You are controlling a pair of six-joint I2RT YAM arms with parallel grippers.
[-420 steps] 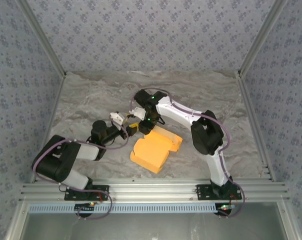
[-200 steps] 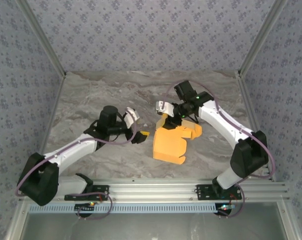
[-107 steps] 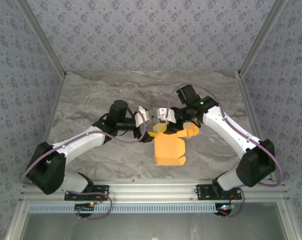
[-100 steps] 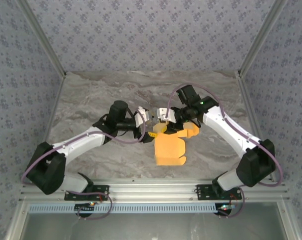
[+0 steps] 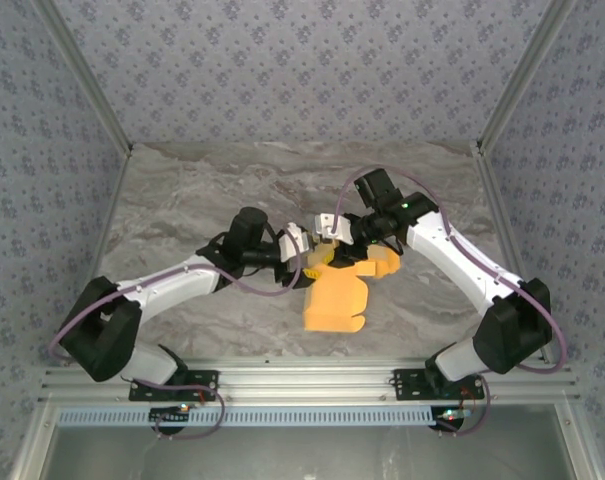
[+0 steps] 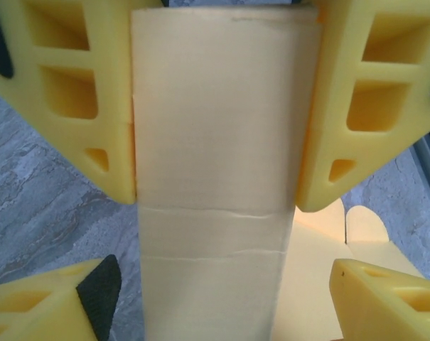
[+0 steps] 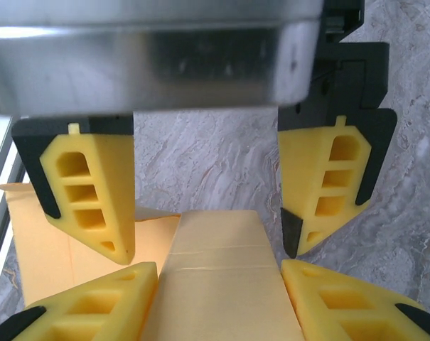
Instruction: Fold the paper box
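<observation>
- Yellow fingers (image 7: 94,305) of the right claw (image 7: 218,273) pinch a narrow panel of the box (image 7: 215,284) from both sides.
- Left claw (image 6: 222,284) faces it, spread, straddling the same panel with a gap beside each finger.
- From above, the two claws meet mid-table and hide the box's far end.
- Its wide orange part reaches toward the rail (image 5: 302,385); whether it rests on the table (image 5: 182,200) I cannot tell.
- Grey marble table, with blue-grey patterned walls (image 5: 282,70) on three sides, well apart.
- Purple cables (image 5: 252,285) loop along both arms.
</observation>
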